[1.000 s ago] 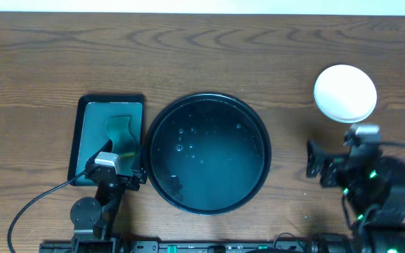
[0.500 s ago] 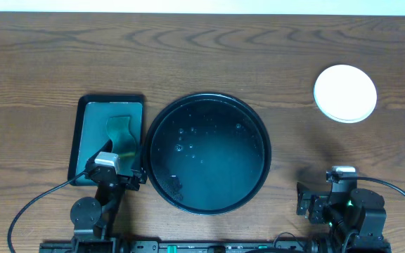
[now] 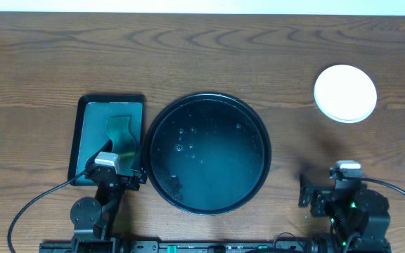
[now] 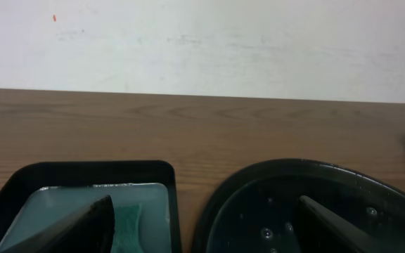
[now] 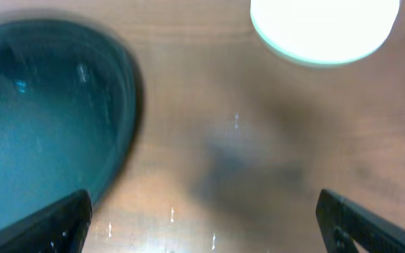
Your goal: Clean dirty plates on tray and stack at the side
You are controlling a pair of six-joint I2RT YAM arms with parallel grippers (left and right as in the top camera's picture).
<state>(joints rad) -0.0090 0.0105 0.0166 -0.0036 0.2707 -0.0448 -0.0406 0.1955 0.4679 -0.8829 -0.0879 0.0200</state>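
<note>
The large round black tray [image 3: 208, 153] lies mid-table, wet with droplets, and no plates are on it. The plates [image 3: 345, 93] sit at the far right of the table, white on top. In the right wrist view the plates [image 5: 325, 28] show a mint-green lower edge. My right gripper [image 3: 327, 188] is open near the front edge, over bare wood between tray and plates, holding nothing. My left gripper [image 3: 121, 177] is open and empty. It straddles the gap between the sponge tray and the round tray rim [image 4: 315, 172].
A small rectangular black tray [image 3: 109, 137] with a green sponge [image 3: 121, 133] stands left of the round tray. A cable runs from the left arm's wrist along the front left. Both arm bases stand at the table's front edge.
My right arm has drawn back from just below the plates to the front edge, gripper still open. The left arm has not moved.
</note>
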